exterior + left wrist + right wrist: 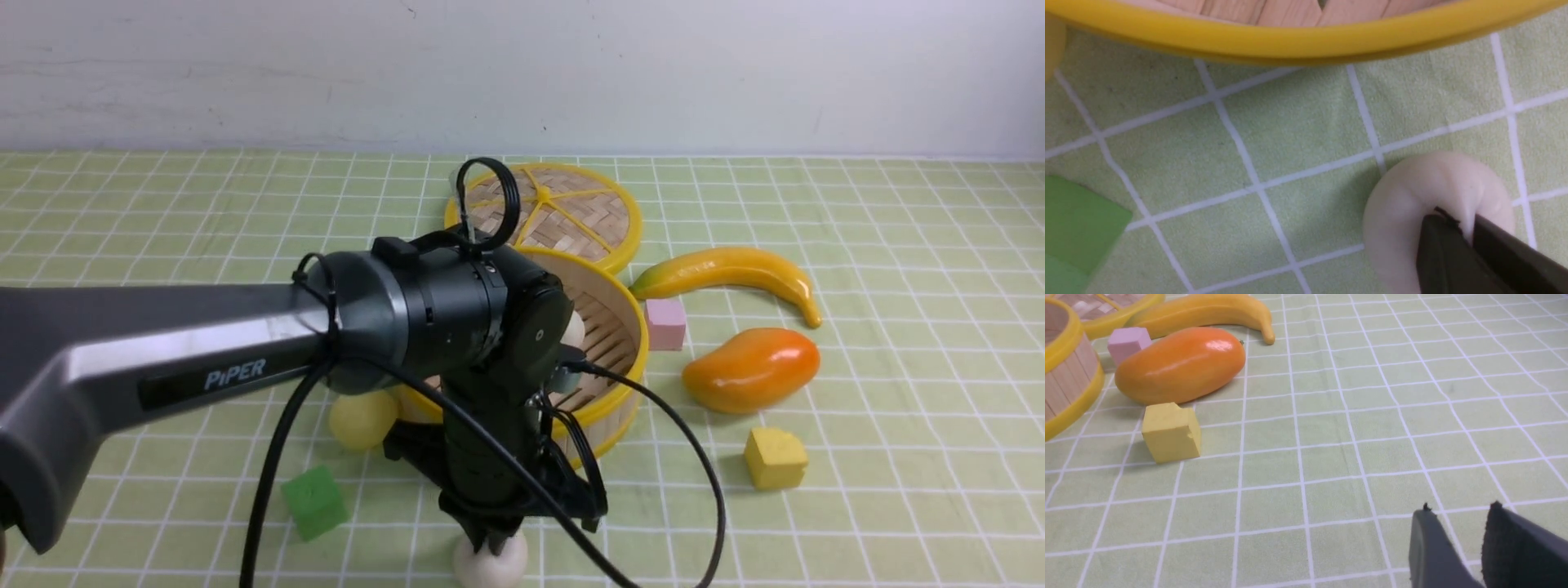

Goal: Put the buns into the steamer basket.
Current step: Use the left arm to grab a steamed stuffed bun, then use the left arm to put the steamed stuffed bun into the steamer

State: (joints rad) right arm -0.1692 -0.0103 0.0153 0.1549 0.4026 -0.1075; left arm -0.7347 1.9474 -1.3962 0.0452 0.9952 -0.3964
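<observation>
Pinching: the left gripper [1458, 228] had its tips pressed nearly together on a raised fold of an off-white bun [1396, 220], which sat on the checked cloth [1310, 122] outside the basket.
Fold: the hold looked narrow, on the bun's upper part only; a lift could have let it slip out or swing, because so little of the round body was between the tips.
Steamer basket: its yellow rim [641, 343] stood close by, partly behind the left arm [220, 351]; too low a carry would probably have knocked the bun or the fingers against that rim and pushed the basket along.
Bun inside: another off-white bun [575, 331] lay in the basket, partly hidden by the arm; a careless release could have landed the second on top of it, or rolled one into the other.
Yellow bun: the smooth pale yellow one [359, 420] was on the cloth just beside the basket; a wide swing of the wrist, or a nudged basket, might have sent it rolling.
Green block: it [314, 502] lay near the yellow bun, and could have hampered a later reach for it.
Right gripper: its fingers [1431, 543] stood apart with nothing between them, well apart from the buns; it posed little risk unless it came across into the left arm's path.
</observation>
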